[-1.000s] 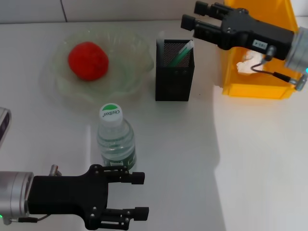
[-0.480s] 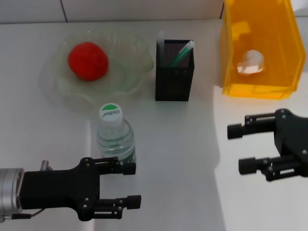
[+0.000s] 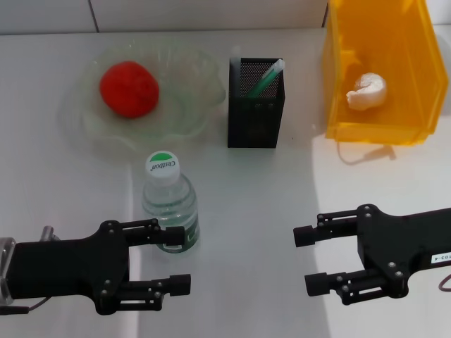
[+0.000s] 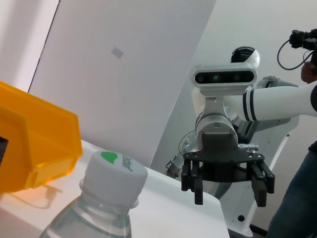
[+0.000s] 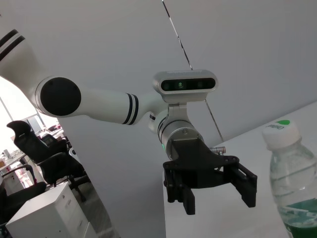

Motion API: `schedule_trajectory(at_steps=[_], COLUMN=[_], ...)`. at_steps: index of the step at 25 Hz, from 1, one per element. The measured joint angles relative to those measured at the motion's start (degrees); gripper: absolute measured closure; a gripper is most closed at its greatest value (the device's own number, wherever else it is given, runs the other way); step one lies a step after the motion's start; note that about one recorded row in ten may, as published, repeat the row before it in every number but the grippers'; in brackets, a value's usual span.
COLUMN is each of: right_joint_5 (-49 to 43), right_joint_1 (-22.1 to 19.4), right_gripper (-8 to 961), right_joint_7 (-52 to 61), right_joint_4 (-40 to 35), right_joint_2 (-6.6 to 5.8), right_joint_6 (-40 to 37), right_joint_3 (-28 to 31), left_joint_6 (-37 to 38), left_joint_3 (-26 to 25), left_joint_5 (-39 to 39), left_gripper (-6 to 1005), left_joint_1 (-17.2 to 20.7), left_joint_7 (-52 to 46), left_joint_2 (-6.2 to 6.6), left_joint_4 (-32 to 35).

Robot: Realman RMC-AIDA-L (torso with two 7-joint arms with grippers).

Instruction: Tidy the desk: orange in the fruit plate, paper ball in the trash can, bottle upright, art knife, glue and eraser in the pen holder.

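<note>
Left gripper hovering with fingers spread at 7 o'clock, arm cut off, orange sitting in fruit plate at 11, bottle standing upright, pen holder hiding most contents, paper ball lying in trash can at 1, right gripper hovering agape at 5.

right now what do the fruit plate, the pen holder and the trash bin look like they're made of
Fruit plate: clear glass or plastic, glossy; the table shows through its wavy rim. Pen holder: probably black metal mesh, matte; fine perforations show on its walls. Trash bin: likely orange plastic, smooth and slightly translucent.
</note>
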Motion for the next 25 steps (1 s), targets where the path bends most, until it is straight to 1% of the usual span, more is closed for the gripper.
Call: schedule_trajectory(at_steps=[9, 25], right_joint_5=[0.2, 0.3], right_joint_1=[0.0, 0.3], right_gripper=[262, 263], right_joint_7=[-0.5, -0.5], right_joint_4=[0.2, 0.2], right_joint_2=[0.47, 0.86], right_joint_6=[0.4, 0.6], right_joint_3=[0.0, 0.1], left_joint_6=[0.3, 1.5], left_joint_3=[-0.5, -1.1], left_joint_5=[0.0, -0.1], left_gripper=[259, 259], left_joint_1=[-0.1, 0.3], left_joint_7=[-0.1, -0.2], left_joint_2=[0.17, -0.08], left_joint_4=[0.0, 0.1])
